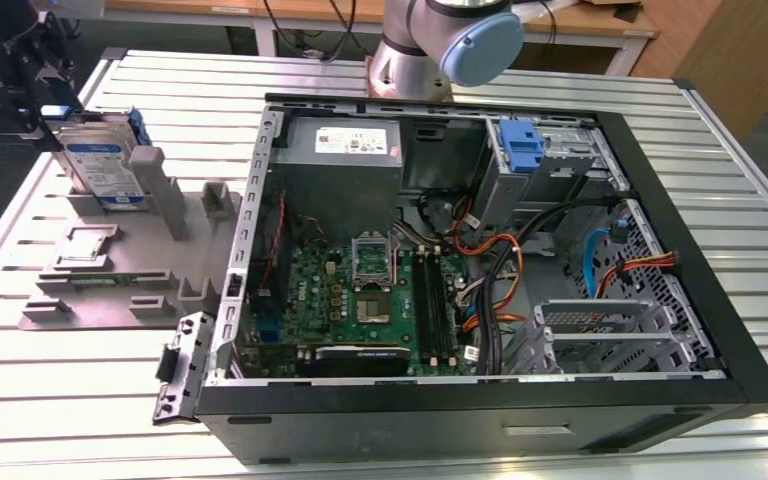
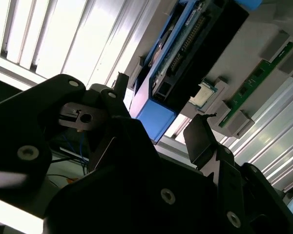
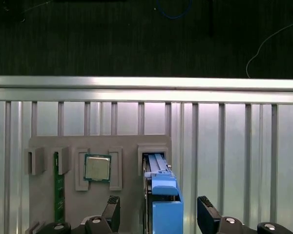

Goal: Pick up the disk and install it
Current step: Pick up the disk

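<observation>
Grey rack (image 1: 84, 300) around upright disk (image 1: 101, 165)

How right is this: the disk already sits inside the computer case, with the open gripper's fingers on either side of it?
Not quite. The disk stands in the grey holder outside the computer case, as the exterior view shows. The fingers of the open gripper are on either side of it.

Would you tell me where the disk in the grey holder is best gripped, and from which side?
I'd grip the disk across its two broad faces near the free upper end, coming straight down from above. It stands on edge in a slot of the grey holder, leaving those faces clear. In the first wrist view the open tool straddles its blue rail.
</observation>
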Motion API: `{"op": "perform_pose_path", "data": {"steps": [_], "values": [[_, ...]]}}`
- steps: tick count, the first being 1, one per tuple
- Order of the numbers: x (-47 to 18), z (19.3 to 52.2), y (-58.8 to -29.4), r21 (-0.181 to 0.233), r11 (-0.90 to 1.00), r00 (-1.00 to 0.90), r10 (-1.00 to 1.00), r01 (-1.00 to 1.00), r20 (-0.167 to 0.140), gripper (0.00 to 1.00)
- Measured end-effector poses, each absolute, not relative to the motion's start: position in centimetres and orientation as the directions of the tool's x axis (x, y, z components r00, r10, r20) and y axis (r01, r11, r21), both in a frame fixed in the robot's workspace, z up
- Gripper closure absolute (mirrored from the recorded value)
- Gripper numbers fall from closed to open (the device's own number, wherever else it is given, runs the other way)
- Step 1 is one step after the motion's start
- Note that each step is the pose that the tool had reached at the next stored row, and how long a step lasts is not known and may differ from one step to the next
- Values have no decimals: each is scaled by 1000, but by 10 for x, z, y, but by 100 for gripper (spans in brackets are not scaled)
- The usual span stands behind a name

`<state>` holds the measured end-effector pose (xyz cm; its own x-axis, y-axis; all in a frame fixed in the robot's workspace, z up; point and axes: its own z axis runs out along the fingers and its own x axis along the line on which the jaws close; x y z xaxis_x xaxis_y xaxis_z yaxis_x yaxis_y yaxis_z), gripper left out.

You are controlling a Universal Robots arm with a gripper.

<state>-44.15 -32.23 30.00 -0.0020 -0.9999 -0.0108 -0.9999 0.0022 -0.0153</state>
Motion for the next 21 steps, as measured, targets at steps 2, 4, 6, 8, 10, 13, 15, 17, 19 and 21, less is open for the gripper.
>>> {"op": "perform_pose_path", "data": {"steps": [2,4,6,8,10,13,15,17,19,21], "values": [[-442,300,-322,-15,2,-2,-1000,-1000,-11,28],[-442,300,-322,-16,2,-2,-1000,-1000,-11,28],[-442,299,-322,-16,2,-2,-1000,-1000,-11,28],[-445,298,-322,-14,3,-2,-1000,-1000,-11,28],[-446,295,-322,-11,2,-2,-1000,-1000,-11,28],[-445,294,-322,-5,3,-3,-1000,-1000,-12,28],[-445,294,-322,-4,3,-3,-1000,-1000,-12,28],[-445,294,-322,-4,3,-3,-1000,-1000,-12,28],[-445,294,-322,-4,3,-3,-1000,-1000,-12,28],[-444,294,-321,-4,3,-3,-1000,-1000,-12,28]]}}
